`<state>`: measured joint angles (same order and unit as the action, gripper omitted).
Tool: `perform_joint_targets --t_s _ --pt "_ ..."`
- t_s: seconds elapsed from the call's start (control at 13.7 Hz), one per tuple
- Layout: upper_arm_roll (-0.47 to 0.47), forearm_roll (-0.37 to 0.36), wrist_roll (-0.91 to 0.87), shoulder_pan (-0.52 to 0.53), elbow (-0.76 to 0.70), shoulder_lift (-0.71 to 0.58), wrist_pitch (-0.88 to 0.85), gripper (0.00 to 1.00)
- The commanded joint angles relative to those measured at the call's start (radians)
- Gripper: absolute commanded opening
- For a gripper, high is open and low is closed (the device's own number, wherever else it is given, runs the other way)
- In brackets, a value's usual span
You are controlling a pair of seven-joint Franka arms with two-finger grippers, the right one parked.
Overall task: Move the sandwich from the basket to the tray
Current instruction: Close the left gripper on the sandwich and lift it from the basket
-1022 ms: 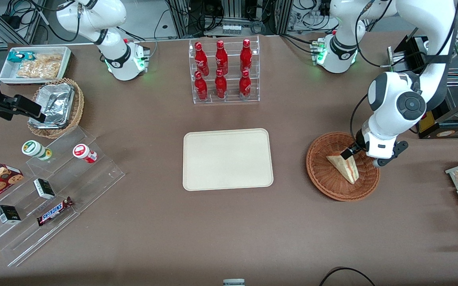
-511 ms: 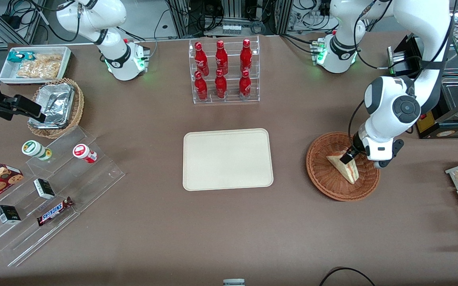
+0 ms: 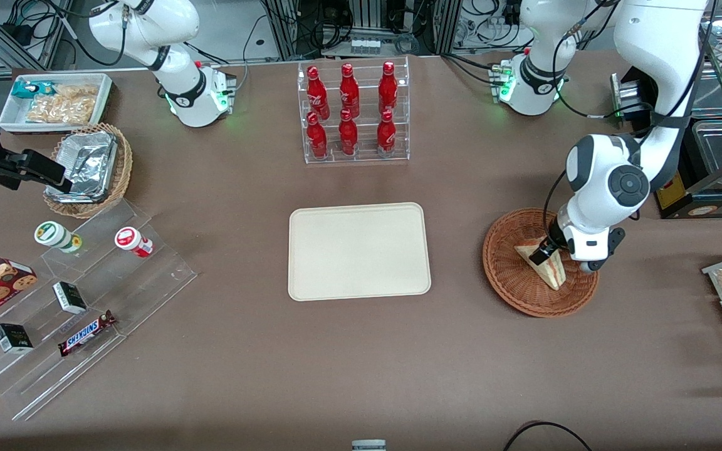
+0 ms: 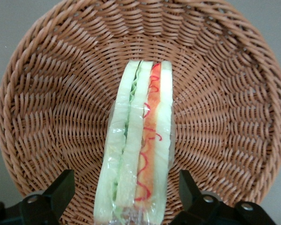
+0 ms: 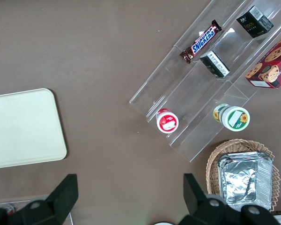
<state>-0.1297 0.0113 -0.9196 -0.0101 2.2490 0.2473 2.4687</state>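
Left wrist view, end effector spread astride sandwich

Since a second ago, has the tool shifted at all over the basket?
Yes. The tool has lowered, now open astride the sandwich in the basket.

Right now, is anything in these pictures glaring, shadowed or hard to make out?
Front view: even light, with glare on the crumpled foil and soft shadows under the working arm. Left wrist view: the sandwich in the basket is sharp, its wrap shining faintly; the open tool straddling it shows only as dark finger shapes.
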Motion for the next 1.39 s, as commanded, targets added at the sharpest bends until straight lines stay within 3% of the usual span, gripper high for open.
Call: perform_joint_targets --t_s 0.0,0.15,0.22,0.29,0.44,0.73,0.95,1.31 --pt "0.001 0.021 -0.018 -0.004 0.003 0.007 0.018 0.67" --pt "0.001 0.024 -0.024 -0.004 -0.002 0.006 0.009 0.33" --pt "0.001 0.024 -0.024 -0.004 -0.003 0.006 0.006 0.21" --pt "0.002 0.024 -0.021 -0.004 -0.006 0.004 0.004 0.15" --pt "0.002 0.024 -0.019 -0.004 -0.034 -0.003 -0.026 0.15" --pt "-0.001 0.012 -0.007 -0.011 -0.211 0.003 -0.310 0.15" --pt "-0.002 -0.011 -0.005 -0.088 -0.319 0.038 -0.445 0.15" --pt "-0.002 -0.088 0.039 -0.237 -0.454 0.148 -0.490 0.07"
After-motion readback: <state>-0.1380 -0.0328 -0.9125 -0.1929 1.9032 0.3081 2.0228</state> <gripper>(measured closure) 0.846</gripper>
